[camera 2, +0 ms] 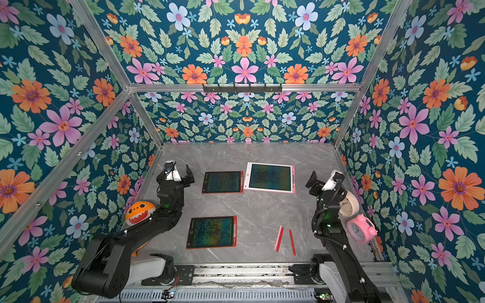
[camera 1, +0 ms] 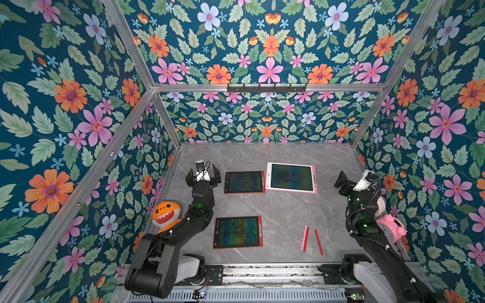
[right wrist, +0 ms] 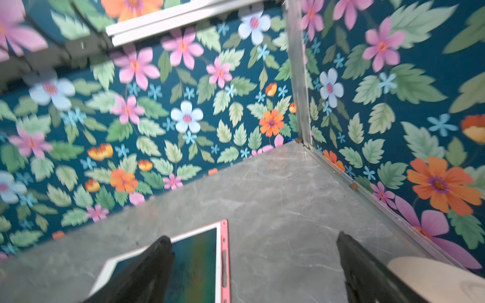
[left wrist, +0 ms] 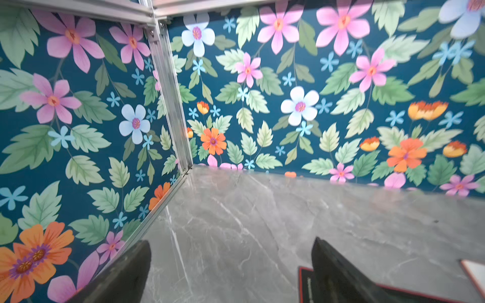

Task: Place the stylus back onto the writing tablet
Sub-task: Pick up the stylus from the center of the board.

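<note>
None of the styluses was on a tablet yet. The pink stylus [camera 1: 304, 237] and a red stylus [camera 1: 306, 241] lay side by side, seemingly touching, on the near right of the tabletop [camera 1: 283, 210], with a second red stylus [camera 1: 319, 242] just beside them. Their colours matched the pink tablet [camera 1: 291, 177] at the far right, the far red tablet [camera 1: 244, 182] beside it and the near red tablet [camera 1: 237, 232], so each pen probably belonged to a tablet of its own colour. All three tablets lay flat, well apart from the pens. The pens sat closest to the right arm's base, which probably made the pickup that arm's job. The left fingers [left wrist: 131, 270] were spread wide and empty. That arm was folded at the elbow, its wrist just beside the far red tablet and aimed at the back wall. The right fingers [right wrist: 147, 267] were also spread, with nothing between them. That arm reared up along the right wall past the clocks [camera 2: 359, 228] and aimed at the back wall, with the pink tablet's slotted edge (likely the pen's seat) low in its view. Both arms appeared to be clear of the tabletop, far from any stylus.
</note>
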